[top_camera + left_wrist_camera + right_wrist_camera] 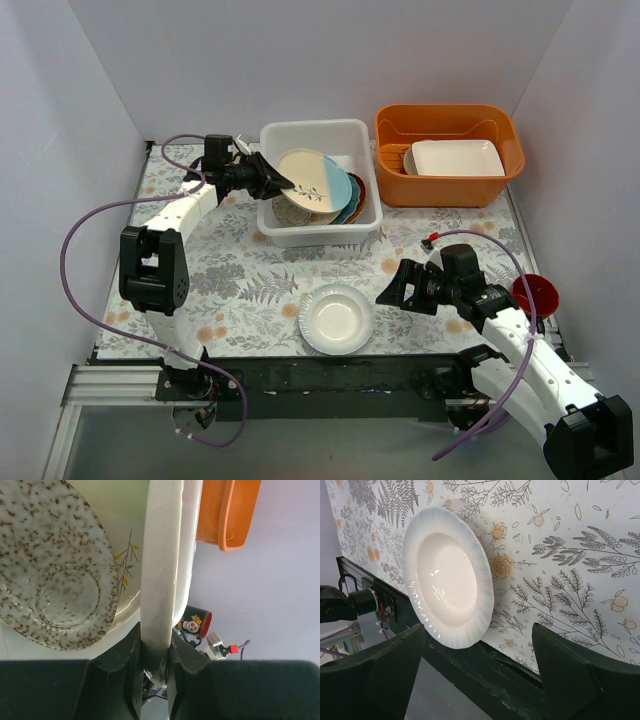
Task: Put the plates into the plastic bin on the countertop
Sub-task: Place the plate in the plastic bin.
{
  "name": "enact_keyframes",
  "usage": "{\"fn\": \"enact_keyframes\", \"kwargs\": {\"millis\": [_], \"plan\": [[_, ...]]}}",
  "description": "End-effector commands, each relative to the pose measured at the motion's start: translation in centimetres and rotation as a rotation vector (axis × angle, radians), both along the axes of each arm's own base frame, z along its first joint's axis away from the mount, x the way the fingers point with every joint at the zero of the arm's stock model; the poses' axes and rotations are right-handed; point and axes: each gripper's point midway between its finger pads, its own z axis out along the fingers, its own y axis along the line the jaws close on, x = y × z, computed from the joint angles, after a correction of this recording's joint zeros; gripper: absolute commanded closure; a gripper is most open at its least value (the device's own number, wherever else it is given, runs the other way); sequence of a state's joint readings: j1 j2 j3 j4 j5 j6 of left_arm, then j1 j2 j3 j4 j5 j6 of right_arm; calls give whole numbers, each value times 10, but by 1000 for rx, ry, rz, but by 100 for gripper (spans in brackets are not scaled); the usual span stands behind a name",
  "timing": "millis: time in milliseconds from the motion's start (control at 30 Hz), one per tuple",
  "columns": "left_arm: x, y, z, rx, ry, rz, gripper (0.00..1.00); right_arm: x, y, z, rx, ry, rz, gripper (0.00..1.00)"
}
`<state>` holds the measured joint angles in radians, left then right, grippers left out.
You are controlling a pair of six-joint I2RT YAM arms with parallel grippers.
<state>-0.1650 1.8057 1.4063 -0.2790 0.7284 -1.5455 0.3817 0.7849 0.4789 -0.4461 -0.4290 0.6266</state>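
Note:
My left gripper is shut on the rim of a cream plate with a leaf sprig, held tilted over the white plastic bin. In the left wrist view the cream plate's edge runs up from between the fingers of the left gripper. Under it in the bin lie a speckled plate and teal and red-brown plates. A white fluted plate lies on the countertop near the front edge. My right gripper stands open just right of that white plate, touching nothing.
An orange tub at the back right holds a white rectangular dish. A small cup with a red inside stands at the right edge behind my right arm. A black rail borders the near side.

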Motion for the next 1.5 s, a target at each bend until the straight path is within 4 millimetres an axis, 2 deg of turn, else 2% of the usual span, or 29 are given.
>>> {"fn": "enact_keyframes", "kwargs": {"millis": [0,233,400,433,500,533,633,733,767,867,900,933,1033,1067,1100,1133,1167,1267,1467], "plan": [[-1,-8,39,-81,-128,-75,100,1,2,4,15,-18,4,6],[-7,-5,14,-46,-95,-97,100,0,2,1,12,-10,10,6],[-10,-3,-2,12,-75,-121,84,-1,2,-1,13,-3,6,6],[-11,-2,-6,24,-68,-127,75,-2,2,-2,13,1,5,6],[-11,-1,-8,39,-67,-128,65,-3,1,-2,14,-3,3,6],[-12,0,-11,51,-65,-132,56,-3,1,-3,13,-4,3,6],[-13,0,-12,61,-62,-135,38,-3,0,-3,10,-4,-1,6],[-10,3,-10,81,-59,-126,25,-3,1,-3,13,-3,2,6],[-9,4,-9,92,-58,-124,16,-3,1,-3,13,-4,3,6],[-6,8,-2,133,-65,-106,2,-4,1,-4,11,-1,5,6],[-11,11,-7,150,-21,-111,2,-4,1,-5,11,1,5,6],[-5,11,4,164,-37,-110,2,-4,1,-6,11,2,7,6],[-11,19,-7,236,43,-136,2,-4,2,-6,16,3,10,6],[-5,20,4,258,17,-135,2,-4,2,-7,16,5,9,6],[-13,24,-1,285,58,-156,2,-5,2,-7,18,9,10,6],[-12,25,-6,302,74,-165,2,-4,2,-8,18,9,10,6],[-7,30,-2,337,61,-148,2,-5,2,-8,19,12,12,5],[-14,33,-5,361,85,-168,2,-6,2,-9,18,13,10,5],[-26,39,-25,405,138,-178,2,-6,2,-10,17,10,10,6]]}}
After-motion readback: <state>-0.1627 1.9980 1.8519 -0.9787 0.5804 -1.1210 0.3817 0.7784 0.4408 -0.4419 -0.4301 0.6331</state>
